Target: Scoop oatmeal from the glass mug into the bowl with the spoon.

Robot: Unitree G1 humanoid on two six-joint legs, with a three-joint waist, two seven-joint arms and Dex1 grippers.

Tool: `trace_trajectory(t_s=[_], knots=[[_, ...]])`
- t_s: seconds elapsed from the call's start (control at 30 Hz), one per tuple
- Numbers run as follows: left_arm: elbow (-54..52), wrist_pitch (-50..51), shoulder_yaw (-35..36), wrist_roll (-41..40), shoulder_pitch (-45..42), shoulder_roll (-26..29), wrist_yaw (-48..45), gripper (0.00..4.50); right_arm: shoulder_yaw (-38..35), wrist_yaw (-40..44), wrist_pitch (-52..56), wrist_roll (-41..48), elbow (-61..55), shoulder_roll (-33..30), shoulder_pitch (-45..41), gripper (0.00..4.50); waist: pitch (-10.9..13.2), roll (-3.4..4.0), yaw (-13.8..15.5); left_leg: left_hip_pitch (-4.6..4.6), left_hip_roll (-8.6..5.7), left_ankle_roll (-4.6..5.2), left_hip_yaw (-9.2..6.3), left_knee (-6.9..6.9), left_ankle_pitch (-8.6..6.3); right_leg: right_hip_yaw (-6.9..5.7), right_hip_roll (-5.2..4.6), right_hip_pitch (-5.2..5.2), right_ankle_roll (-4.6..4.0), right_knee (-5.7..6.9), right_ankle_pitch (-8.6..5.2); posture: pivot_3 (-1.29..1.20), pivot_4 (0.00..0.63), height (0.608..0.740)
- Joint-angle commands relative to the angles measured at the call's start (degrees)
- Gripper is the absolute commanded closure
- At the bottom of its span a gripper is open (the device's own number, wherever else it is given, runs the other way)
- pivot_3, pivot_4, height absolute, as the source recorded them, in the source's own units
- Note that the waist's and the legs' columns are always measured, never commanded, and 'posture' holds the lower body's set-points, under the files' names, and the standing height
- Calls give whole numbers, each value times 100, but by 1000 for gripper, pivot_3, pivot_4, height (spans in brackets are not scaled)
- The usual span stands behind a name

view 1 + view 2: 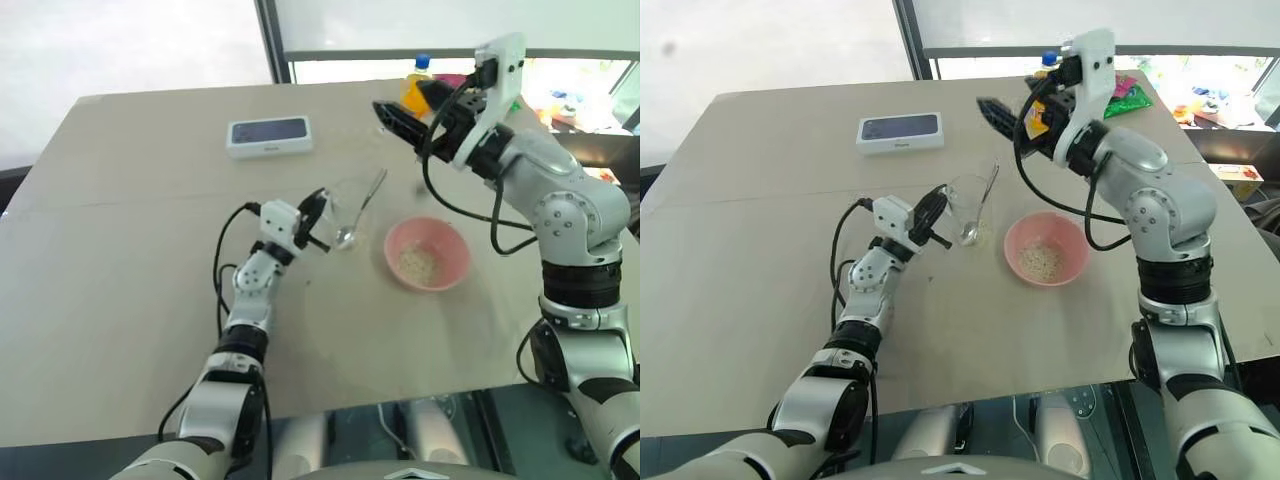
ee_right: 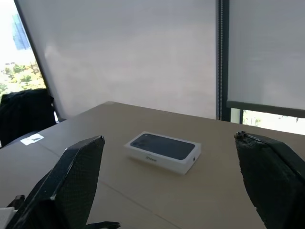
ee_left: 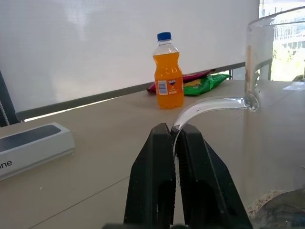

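The glass mug (image 1: 349,208) stands upright in the middle of the table, left of the pink bowl (image 1: 452,240). The spoon (image 1: 364,205) rests inside the mug, its handle leaning out toward the back right. My left gripper (image 3: 174,138) is shut on the mug's curved glass handle. A thin layer of oatmeal (image 3: 261,202) lies at the mug's bottom, and a small heap of oatmeal (image 1: 419,263) sits in the bowl. My right gripper (image 1: 393,118) hangs open in the air behind and above the mug, holding nothing, with its fingers (image 2: 71,186) spread wide.
A white phone box (image 1: 269,135) lies at the back left of the table. An orange soda bottle (image 3: 167,71) and snack bags (image 3: 202,81) stand near the far edge by the window. The table's front edge runs close to me.
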Motion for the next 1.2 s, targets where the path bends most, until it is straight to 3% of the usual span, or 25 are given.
trace_trajectory(t_s=[0.03,0.5,1.0,1.13,1.2], knots=[[-150,-70,25,10,51,60,-4,4500,-174,14,-172,-86,-87,67,-127,26,0,0,-15,0,0,0,1,0,0,1,0,-2,0,1,0,0,150,740],[-363,-35,46,-388,127,16,-529,4500,-219,235,58,-118,-219,101,47,26,0,1,-12,-1,0,3,2,-1,-2,2,0,-3,0,1,0,0,150,740],[-331,-2,102,-406,112,-2,-461,4500,-158,413,142,-149,-375,90,185,26,1,1,-13,-1,1,11,2,-2,-6,3,1,-4,0,1,0,0,150,740],[-343,55,117,-436,148,-12,-469,3218,-170,439,152,-157,-392,90,217,0,1,1,-12,-1,1,11,2,-2,-6,3,1,-4,0,1,0,0,150,740],[-358,31,115,-407,156,-10,-438,2285,-158,477,157,-159,-398,82,237,0,1,1,-13,-1,1,11,2,-2,-6,3,0,-4,0,1,0,0,150,740]])
